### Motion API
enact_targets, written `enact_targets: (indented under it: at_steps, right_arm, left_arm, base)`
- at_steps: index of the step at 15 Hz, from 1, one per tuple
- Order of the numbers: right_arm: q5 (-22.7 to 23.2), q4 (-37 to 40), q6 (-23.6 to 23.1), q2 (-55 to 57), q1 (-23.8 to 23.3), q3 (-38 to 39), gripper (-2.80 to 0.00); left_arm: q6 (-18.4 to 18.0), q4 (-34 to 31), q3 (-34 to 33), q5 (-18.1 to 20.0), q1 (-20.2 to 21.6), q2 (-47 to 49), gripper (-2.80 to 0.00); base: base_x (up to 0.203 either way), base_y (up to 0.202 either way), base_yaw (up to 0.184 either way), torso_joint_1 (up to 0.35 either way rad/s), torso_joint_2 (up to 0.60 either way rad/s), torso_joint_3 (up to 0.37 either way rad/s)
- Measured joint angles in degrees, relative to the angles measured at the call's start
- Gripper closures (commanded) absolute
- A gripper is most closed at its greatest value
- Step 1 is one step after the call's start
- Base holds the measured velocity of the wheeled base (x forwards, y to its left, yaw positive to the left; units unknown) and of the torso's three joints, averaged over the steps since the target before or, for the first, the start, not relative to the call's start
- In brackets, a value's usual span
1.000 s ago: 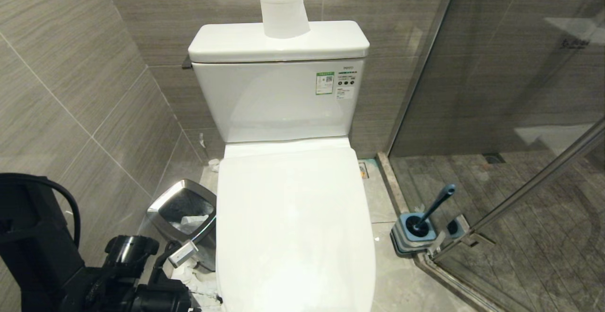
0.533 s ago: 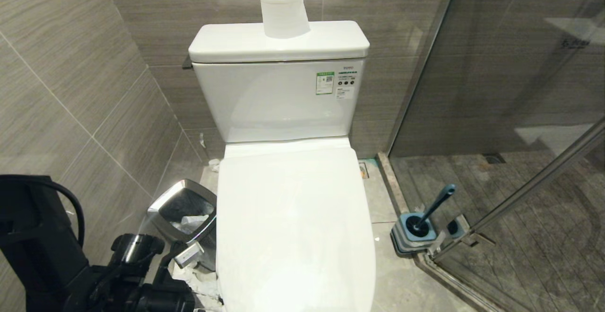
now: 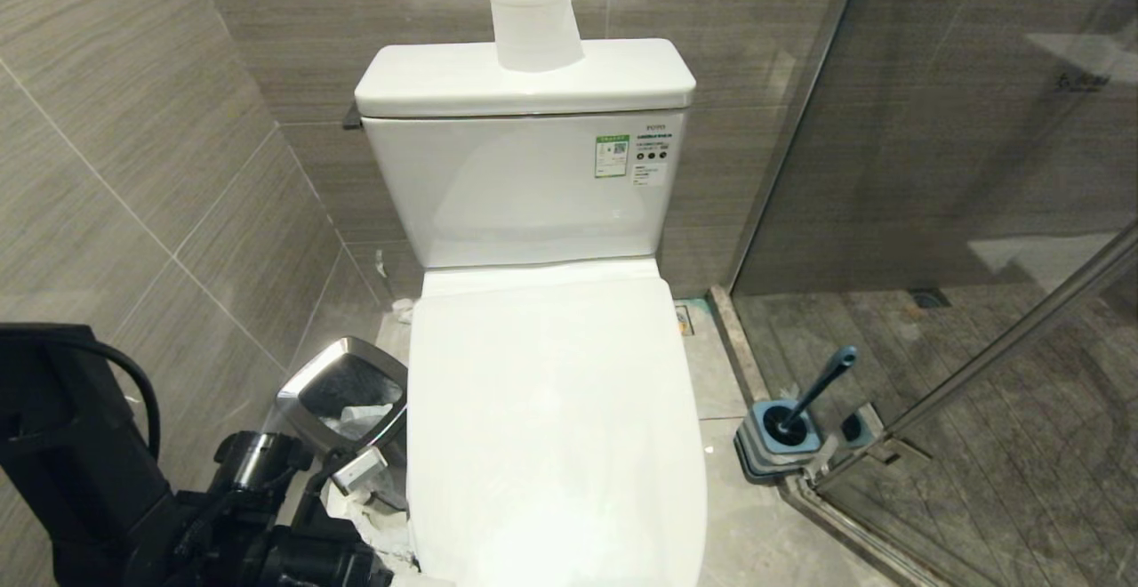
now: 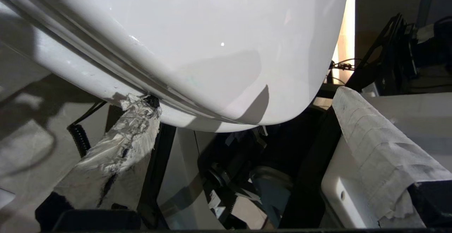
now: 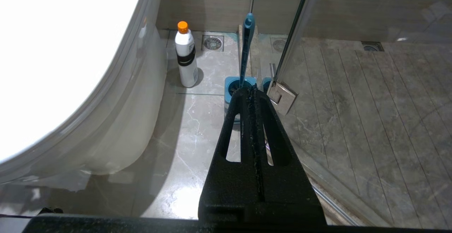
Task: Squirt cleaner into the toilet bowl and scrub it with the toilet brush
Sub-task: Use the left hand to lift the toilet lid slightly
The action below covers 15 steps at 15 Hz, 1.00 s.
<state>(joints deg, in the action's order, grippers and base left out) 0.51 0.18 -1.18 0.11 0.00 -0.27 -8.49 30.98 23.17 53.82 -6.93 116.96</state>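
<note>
Toilet bowl (image 3: 556,427): lid down, covers the whole seat. Paper roll (image 3: 533,18) upright on tank lid (image 3: 444,80), near centre.

L gripper (image 4: 243,127) low at the bowl's front-left edge, jaws spread wide, nothing held. One taped finger (image 4: 120,148) touches or nearly touches the seam under the lid rim; other taped finger (image 4: 374,137) well apart, past the lid's front curve. In head view only the L arm's dark body (image 3: 267,525) shows, bottom-left corner, just beside the bin (image 3: 342,391) (steel rim, crumpled paper inside). Bin sits between L arm and wall, tight vs. the bowl's side.

R gripper (image 5: 251,91) fingers pressed together, empty, above floor to the bowl's right.

Cleaner (image 5: 186,56) upright on floor, just beside the bowl's base, orange cap on. Toilet brush (image 3: 805,409) standing in its holder, handle tilted, against the glass shower door (image 3: 978,213) hinge; near the cleaner, not touching.
</note>
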Motion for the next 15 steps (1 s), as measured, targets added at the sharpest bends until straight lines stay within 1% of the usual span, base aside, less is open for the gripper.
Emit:
enact_targets:
  at_steps: [2,6,8,12,13,15]
  right_arm:
    - [0.0,0.0,0.0,0.0,0.0,0.0,0.00]
    - [0.0,0.0,0.0,0.0,0.0,0.0,0.00]
    - [0.0,0.0,0.0,0.0,0.0,0.0,0.00]
    - [0.0,0.0,0.0,0.0,0.0,0.0,0.00]
    - [0.0,0.0,0.0,0.0,0.0,0.0,0.00]
    - [0.0,0.0,0.0,0.0,0.0,0.0,0.00]
  left_arm:
    - [3.1,0.2,0.1,1.0,-0.6,-0.3,-2.80]
    - [6.1,0.2,0.3,5.5,-0.3,-0.7,-2.80]
    - [6.9,0.1,0.1,9.7,1.0,-0.7,-2.80]
    - [7.2,0.2,-0.6,18.5,3.8,-0.7,-2.80]
    - [7.1,0.2,-0.6,19.6,4.1,-0.6,-2.80]
    - [7.1,0.2,-0.6,20.3,4.3,-0.5,-2.80]
  base:
    - [0.000,0.000,0.000,0.000,0.00,0.000]
    - [0.000,0.000,0.000,0.000,0.00,0.000]
    - [0.000,0.000,0.000,0.000,0.00,0.000]
    - [0.000,0.000,0.000,0.000,0.00,0.000]
    - [0.000,0.000,0.000,0.000,0.00,0.000]
    - [0.000,0.000,0.000,0.000,0.00,0.000]
